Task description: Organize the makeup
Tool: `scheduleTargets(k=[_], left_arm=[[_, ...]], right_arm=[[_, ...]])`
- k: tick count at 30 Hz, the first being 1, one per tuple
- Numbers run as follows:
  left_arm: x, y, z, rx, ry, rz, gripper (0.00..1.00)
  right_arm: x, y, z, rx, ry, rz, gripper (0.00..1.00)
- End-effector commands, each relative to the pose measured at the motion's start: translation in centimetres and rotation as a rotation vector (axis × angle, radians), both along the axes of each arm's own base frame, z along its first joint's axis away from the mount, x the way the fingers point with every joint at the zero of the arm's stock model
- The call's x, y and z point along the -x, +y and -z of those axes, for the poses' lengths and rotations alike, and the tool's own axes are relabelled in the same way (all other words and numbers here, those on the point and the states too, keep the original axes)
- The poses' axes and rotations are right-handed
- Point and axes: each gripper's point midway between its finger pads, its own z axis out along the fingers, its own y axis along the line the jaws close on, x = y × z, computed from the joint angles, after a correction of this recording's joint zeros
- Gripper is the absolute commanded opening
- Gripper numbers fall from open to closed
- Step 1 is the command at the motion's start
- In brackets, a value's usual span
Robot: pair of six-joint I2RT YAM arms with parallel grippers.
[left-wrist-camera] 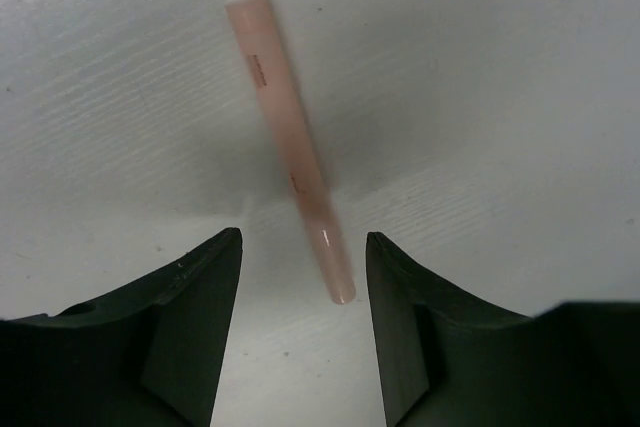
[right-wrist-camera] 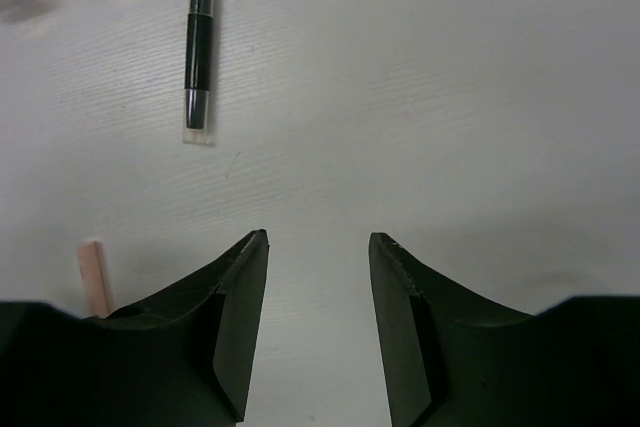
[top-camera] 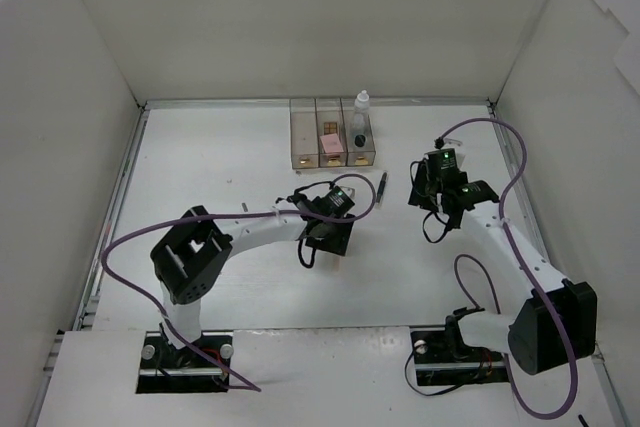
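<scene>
The left end effector (left-wrist-camera: 303, 237), jaws spread, hovers over the pink stick (left-wrist-camera: 290, 137), which lies flat on the worktop (left-wrist-camera: 500, 97) nearward of the clear three-compartment box (top-camera: 296, 122). I would advance to the stick's middle, straddle its width, then lower. The right end effector (right-wrist-camera: 318, 237) is spread and empty.

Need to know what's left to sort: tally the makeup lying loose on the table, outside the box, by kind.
Pink stick: 1
Black pencil: 1
Grey stick: 1
Total: 3
</scene>
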Motion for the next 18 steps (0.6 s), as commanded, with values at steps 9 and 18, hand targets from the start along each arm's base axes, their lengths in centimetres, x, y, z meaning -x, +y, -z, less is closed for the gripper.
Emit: scheduleTargets(k=[9, 18], left_arm=[[-0.8, -2.6, -0.3, 0.001, -0.001, -0.070, 0.37], [-1.0, -0.9, 1.7, -0.081, 0.048, -0.142, 0.23]], right_arm=[[-0.1, -2.1, -1.2, -0.011, -0.065, 0.055, 0.42], [-0.3, -2.5, -1.3, -0.028, -0.064, 0.060, 0.42]])
